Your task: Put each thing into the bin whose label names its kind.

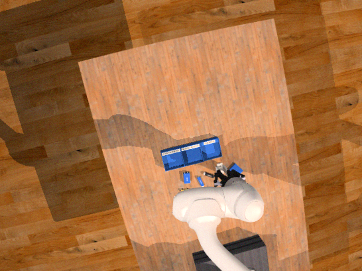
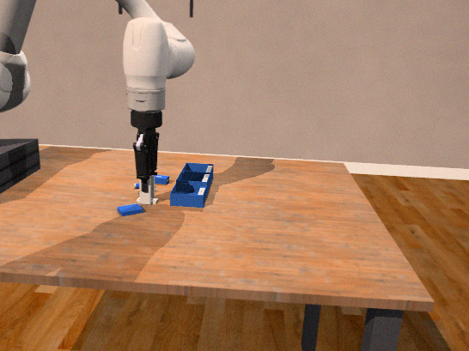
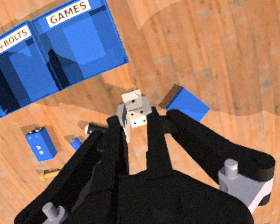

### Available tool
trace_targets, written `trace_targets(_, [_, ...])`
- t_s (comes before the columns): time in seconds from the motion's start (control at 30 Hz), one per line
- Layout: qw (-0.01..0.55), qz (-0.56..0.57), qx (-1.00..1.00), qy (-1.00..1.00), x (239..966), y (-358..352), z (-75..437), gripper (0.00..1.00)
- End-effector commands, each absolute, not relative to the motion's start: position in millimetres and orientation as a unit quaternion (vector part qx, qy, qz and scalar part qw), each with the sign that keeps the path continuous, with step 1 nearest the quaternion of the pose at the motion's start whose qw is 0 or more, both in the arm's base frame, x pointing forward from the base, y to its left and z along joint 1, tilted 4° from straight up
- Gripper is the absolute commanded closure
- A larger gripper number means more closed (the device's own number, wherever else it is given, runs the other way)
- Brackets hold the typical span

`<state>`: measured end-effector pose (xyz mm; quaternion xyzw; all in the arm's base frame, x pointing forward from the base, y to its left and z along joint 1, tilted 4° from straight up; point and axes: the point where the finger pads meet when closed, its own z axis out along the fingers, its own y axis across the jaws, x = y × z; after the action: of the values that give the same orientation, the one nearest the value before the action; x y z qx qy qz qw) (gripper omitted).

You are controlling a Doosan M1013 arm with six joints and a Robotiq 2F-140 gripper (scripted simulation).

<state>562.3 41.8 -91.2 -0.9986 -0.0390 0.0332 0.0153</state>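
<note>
A row of three blue labelled bins (image 1: 191, 153) stands mid-table; it also shows in the side view (image 2: 191, 185). In the wrist view the nearest bin (image 3: 81, 37) reads GAMES. My gripper (image 3: 135, 108) (image 2: 146, 191) points straight down just off the bins' right end, with its tips at the table. It is shut on a white domino (image 3: 135, 111), which lies flat between the fingers and touches the table (image 2: 146, 205). A flat blue box (image 3: 188, 105) (image 2: 130, 209) lies just beside it.
A blue 9 V battery (image 1: 186, 177), a small blue piece (image 1: 200, 181), a dark stick-shaped thing (image 1: 207, 174) and a small yellow thing (image 1: 183, 189) lie in front of the bins. The arm's dark base (image 1: 232, 252) stands at the table's near edge.
</note>
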Motion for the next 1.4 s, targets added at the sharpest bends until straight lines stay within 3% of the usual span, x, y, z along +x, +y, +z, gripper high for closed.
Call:
trace_targets(0.0, [0.015, 0.033, -0.999, -0.039, 562, 42, -91, 0.87])
trace_targets(0.5, [0.015, 0.033, -0.999, -0.039, 562, 42, -91, 0.87])
trace_targets(1.37, [0.015, 0.033, -0.999, -0.039, 566, 40, -31, 0.87])
